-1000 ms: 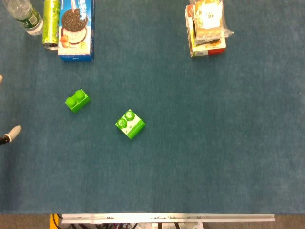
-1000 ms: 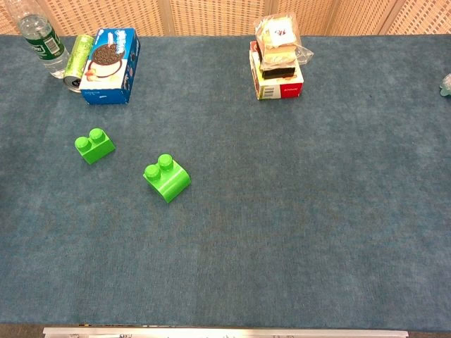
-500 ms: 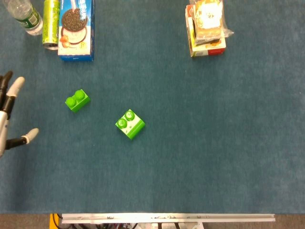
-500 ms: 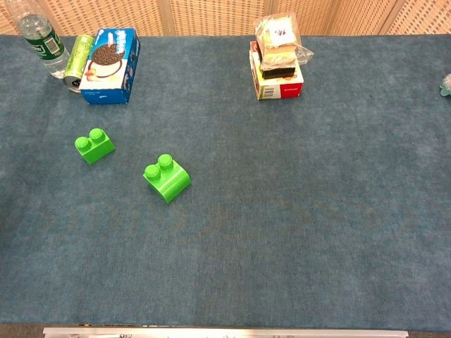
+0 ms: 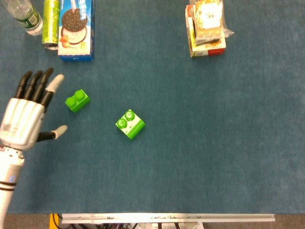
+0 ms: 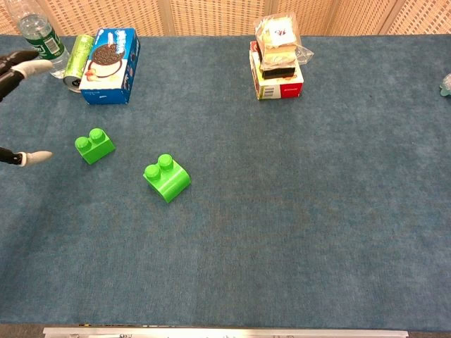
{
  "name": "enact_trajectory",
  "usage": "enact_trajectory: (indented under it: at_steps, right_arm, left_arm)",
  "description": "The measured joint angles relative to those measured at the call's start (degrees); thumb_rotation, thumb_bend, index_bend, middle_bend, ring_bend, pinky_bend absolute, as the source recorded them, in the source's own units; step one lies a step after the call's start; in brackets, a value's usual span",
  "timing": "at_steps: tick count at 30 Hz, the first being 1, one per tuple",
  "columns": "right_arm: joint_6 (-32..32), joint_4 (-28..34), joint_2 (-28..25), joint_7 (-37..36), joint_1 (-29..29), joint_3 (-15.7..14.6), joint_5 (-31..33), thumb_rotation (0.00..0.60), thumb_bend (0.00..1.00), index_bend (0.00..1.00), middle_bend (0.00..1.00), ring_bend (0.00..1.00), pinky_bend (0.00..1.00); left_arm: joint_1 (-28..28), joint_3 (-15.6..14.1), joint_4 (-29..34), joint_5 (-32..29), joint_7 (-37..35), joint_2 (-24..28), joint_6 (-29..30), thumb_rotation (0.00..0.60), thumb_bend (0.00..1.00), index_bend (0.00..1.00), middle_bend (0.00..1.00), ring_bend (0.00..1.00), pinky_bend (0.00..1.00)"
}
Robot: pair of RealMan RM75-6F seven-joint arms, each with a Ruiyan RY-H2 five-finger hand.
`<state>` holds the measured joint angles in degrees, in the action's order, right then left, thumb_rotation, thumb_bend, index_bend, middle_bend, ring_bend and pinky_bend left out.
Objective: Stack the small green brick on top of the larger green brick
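The small green brick [image 5: 77,100] [image 6: 94,145] lies on the blue cloth at the left. To its right and a bit nearer sits the larger green brick [image 5: 130,124] [image 6: 167,177], studs up. My left hand [image 5: 26,114] hovers just left of the small brick, fingers spread, thumb out, holding nothing. In the chest view only the fingertips [image 6: 32,67] of that hand show at the left edge. The right hand does not show in either view.
A cookie box [image 5: 76,29] [image 6: 108,56], a green can [image 5: 50,24] [image 6: 78,54] and a water bottle [image 5: 24,16] [image 6: 41,41] are at the back left. A stack of snack packs [image 5: 207,28] [image 6: 277,59] stands at the back, right of centre. The table's metal front edge [image 5: 167,217] runs along the bottom.
My left hand has come in from the left edge toward the small green brick, now showing fully in the head view. Neither brick has moved.
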<state>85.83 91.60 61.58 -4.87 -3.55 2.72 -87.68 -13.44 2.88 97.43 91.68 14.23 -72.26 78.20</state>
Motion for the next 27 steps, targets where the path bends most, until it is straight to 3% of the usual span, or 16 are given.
enact_trajectory:
  at_steps: [11, 27]
  right_arm:
    - [0.4, -0.1, -0.2, -1.1, 0.2, 0.1, -0.1, 0.6, 0.25, 0.22, 0.24, 0.12, 0.32]
    - [0.9, -0.2, -0.4, -2.1, 0.5, 0.1, -0.5, 0.6, 0.25, 0.22, 0.24, 0.12, 0.32]
  left_arm:
    - [-5.7, 3.0, -2.6, -3.4, 2.8, -5.3, -5.6, 0.6, 0.0, 0.0, 0.0, 0.0, 0.0]
    - [-9.7, 4.5, -10.6, -9.5, 2.8, -12.2, -9.9, 0.6, 0.0, 0.0, 0.0, 0.0, 0.0]
